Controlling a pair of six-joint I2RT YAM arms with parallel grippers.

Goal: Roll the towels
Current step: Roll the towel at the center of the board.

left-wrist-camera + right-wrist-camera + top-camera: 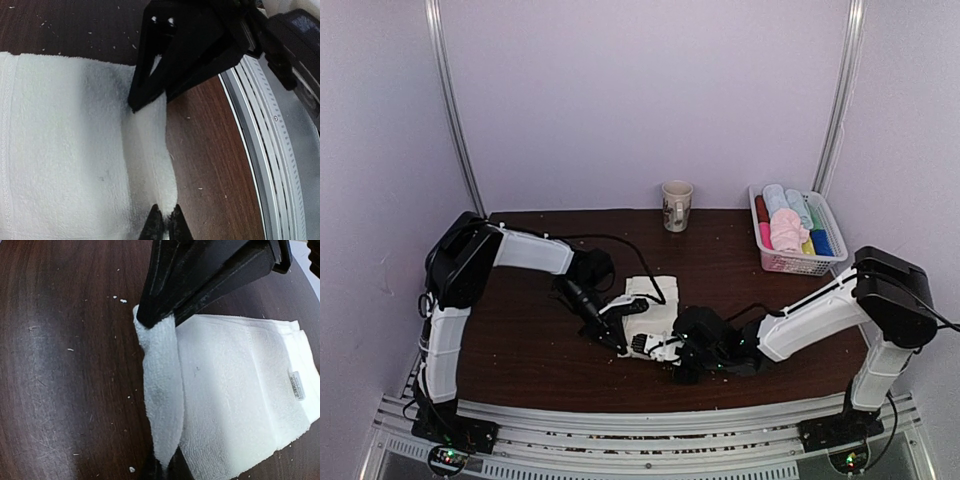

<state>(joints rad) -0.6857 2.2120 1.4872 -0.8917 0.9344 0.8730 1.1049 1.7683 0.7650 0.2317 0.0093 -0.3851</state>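
Observation:
The cream-white towel (652, 308) lies flat on the dark table, with its label (298, 385) near one side. Its near edge (162, 390) is lifted into a narrow fold. My left gripper (165, 219) is shut on one end of this fold, and it also shows in the top view (620, 346). My right gripper (167, 466) is shut on the other end, and it also shows in the top view (665, 352). The two grippers face each other closely along the edge. The pale pink towel (785, 232) lies crumpled in the basket.
A white basket (798, 266) at the back right holds several rolled coloured towels. A mug stands at the back centre. The table's front edge with metal rails (272, 165) runs close beside the grippers.

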